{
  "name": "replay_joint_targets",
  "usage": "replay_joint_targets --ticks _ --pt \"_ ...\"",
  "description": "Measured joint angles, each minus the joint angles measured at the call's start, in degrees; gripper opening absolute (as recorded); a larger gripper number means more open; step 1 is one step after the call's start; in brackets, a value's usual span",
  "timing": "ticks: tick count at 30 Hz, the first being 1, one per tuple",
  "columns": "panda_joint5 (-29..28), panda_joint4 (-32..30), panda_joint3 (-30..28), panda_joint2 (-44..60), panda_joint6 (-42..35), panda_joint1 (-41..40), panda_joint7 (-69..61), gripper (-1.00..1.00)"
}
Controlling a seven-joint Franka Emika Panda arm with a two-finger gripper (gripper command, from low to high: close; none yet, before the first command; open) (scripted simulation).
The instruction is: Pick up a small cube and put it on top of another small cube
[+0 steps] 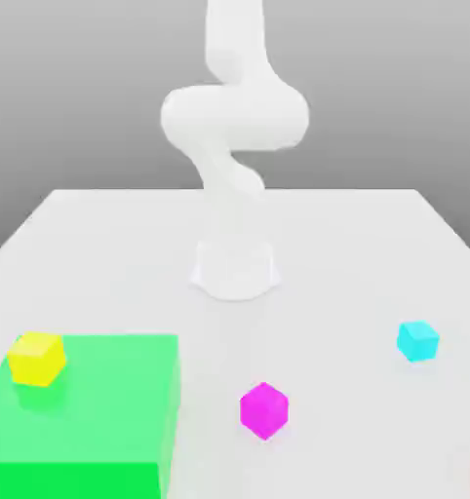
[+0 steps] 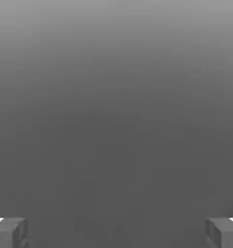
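Progress check from my end: basically nothing done yet. Magenta cube sits loose on table, well apart from hand, nothing touching it. Yellow cube on green pad, top bare, also far from hand. Cyan cube off on its own, not my concern. Hand view has gripper spread wide, fingertips at frame edges, nothing between them, only grey beyond. Arm upright over base. Whole job left I'd say: reach, grab magenta, carry, stack.
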Motion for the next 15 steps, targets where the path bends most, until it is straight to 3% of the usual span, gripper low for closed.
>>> replay_joint_targets --ticks 15 --pt "-0.5 -18.5 -4.3 31.9 20.7 8.1 -25.4 0.0"
